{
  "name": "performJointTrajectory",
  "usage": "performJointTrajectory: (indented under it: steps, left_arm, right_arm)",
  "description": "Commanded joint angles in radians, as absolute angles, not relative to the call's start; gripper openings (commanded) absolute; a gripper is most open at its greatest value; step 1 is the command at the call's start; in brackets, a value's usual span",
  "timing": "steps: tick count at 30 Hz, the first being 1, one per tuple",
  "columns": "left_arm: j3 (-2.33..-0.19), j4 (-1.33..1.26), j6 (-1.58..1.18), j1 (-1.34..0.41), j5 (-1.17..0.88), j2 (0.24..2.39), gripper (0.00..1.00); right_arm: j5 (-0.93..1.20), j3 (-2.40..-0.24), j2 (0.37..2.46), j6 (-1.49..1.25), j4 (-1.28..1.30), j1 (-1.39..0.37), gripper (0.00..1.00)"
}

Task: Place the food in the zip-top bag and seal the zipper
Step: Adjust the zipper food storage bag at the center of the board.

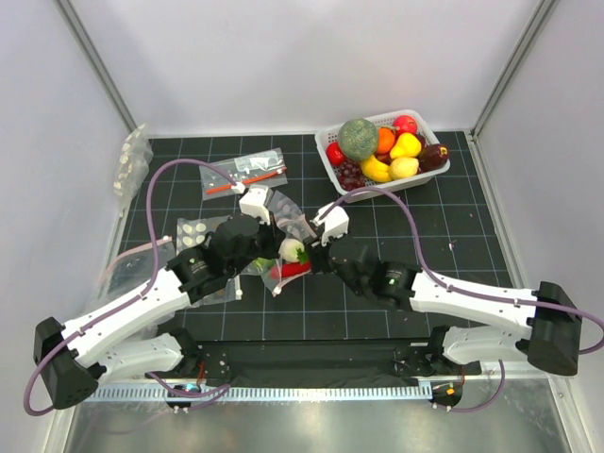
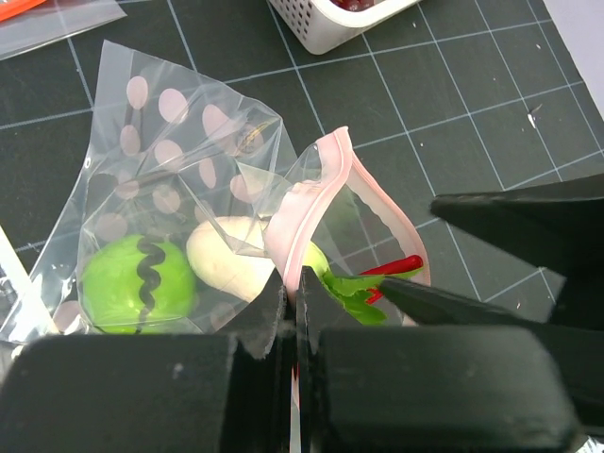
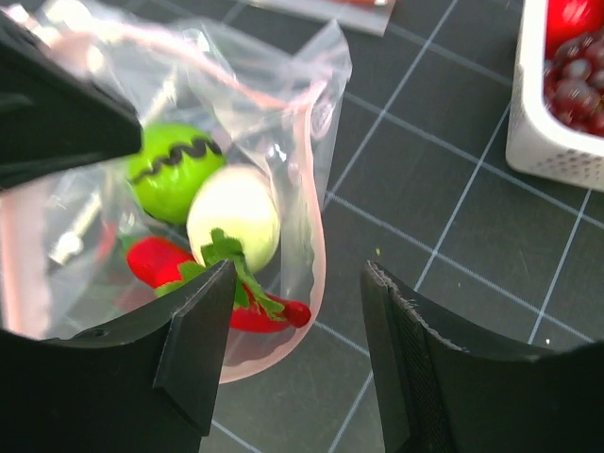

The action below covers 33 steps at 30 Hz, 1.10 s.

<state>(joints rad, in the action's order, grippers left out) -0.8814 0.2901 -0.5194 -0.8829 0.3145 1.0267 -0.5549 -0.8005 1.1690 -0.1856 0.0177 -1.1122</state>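
The left pincer (image 2: 291, 288) was clamped tight on the zipper (image 2: 326, 179), pinching the pink strip where its two lips met. Beyond the pinch, the mouth of the zip-top bag (image 2: 179, 142) gaped toward the right arm. The right pincer (image 3: 297, 316) stood with its jaws apart, straddling the outer curve of that pink rim without closing on it. One finger lay over the mouth, the other over bare mat.

Inside the bag lay the green round fruit (image 2: 137, 283), with the whitish piece (image 2: 231, 260) touching it. The red chili (image 3: 156, 264) lay nearest the mouth, the whitish piece's leafy stalk just beside the right pincer's inner finger.

The bag rested near the middle of the gridded worktop (image 1: 472, 226), with open mat between it and the white basket (image 1: 406, 179) of fruit at the far right. A clear bag with an orange-red stick (image 1: 243, 175) lay farther back, apart from both pincers.
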Motion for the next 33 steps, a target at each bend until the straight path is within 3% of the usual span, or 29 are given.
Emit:
performJointTrajectory:
  steps: [1, 6, 11, 17, 21, 29, 30, 33]
  left_arm:
    - [-0.916, 0.264, -0.508, -0.881, 0.313, 1.009, 0.00]
    - [-0.922, 0.265, -0.503, -0.882, 0.296, 1.025, 0.00]
    - [-0.931, 0.264, -0.508, -0.881, 0.256, 1.052, 0.00]
    - [-0.945, 0.265, -0.515, -0.881, 0.199, 1.083, 0.00]
    - [-0.942, 0.261, -0.512, -0.881, 0.204, 1.083, 0.00]
    - [-0.942, 0.267, -0.508, -0.881, 0.249, 1.095, 0.00]
    - [-0.943, 0.265, -0.508, -0.881, 0.236, 1.091, 0.00]
    - [-0.939, 0.264, -0.508, -0.881, 0.233, 1.080, 0.00]
  right_arm:
    - [-0.532, -0.865, 1.204, -0.189, 0.028, -1.091, 0.61]
    - [-0.477, -0.854, 1.235, -0.173, -0.044, -1.065, 0.50]
    - [-0.491, -0.830, 1.235, -0.158, -0.129, -1.055, 0.48]
    - [-0.514, -0.818, 1.236, -0.152, -0.163, -1.045, 0.27]
    - [-0.540, -0.815, 1.220, -0.166, -0.156, -1.045, 0.01]
    - [-0.624, -0.681, 1.028, -0.153, -0.259, -1.045, 0.01]
    - [-0.585, -0.698, 1.025, -0.134, -0.226, -1.043, 0.28]
    - [-0.540, -0.718, 1.054, -0.132, -0.203, -1.039, 0.40]
